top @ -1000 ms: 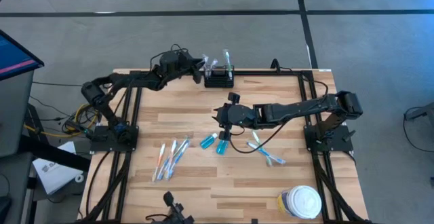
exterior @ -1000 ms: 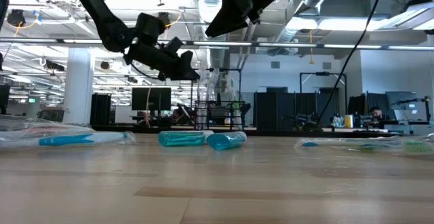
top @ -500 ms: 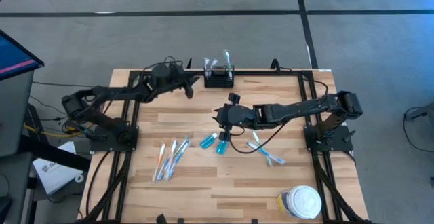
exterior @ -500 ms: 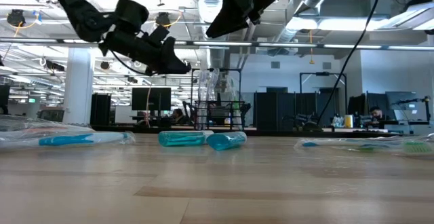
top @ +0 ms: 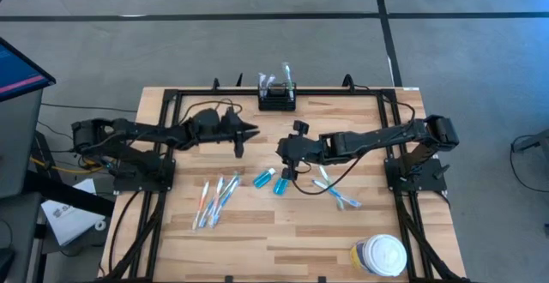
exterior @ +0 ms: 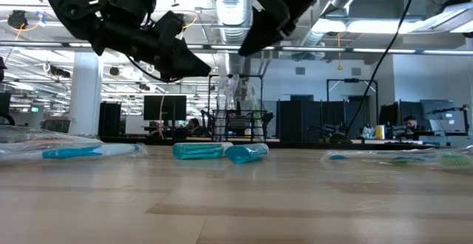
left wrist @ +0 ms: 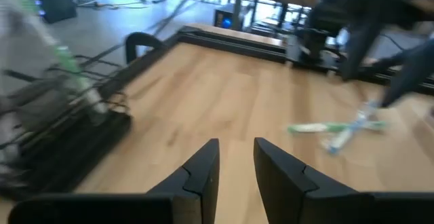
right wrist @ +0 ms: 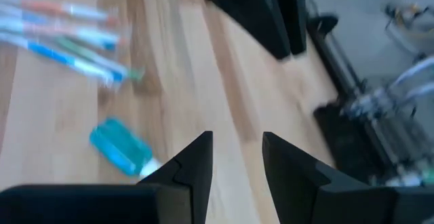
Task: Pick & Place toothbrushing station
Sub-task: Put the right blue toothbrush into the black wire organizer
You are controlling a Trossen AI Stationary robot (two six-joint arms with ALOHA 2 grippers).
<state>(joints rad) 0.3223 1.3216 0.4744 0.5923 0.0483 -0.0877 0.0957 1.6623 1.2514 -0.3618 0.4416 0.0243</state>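
On the wooden desk point(top: 343, 120), nearest lie wrapped toothbrushes point(top: 216, 199) and 2 blue tubes point(top: 271, 179). Mid-desk, the left end effector point(top: 243, 132) and right end effector point(top: 286, 151) hover open, empty. The toothbrushing station point(top: 277, 99) stands at the far edge. Next, probably, is picking an item.

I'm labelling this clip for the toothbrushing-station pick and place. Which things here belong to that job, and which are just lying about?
Belongs to the job:
- small black open-topped rectangular holder, at the table's far edge
- left gripper, empty
- right gripper, empty

Lying about:
- two blue tubes
- wrapped toothbrushes
- round white-lidded jar
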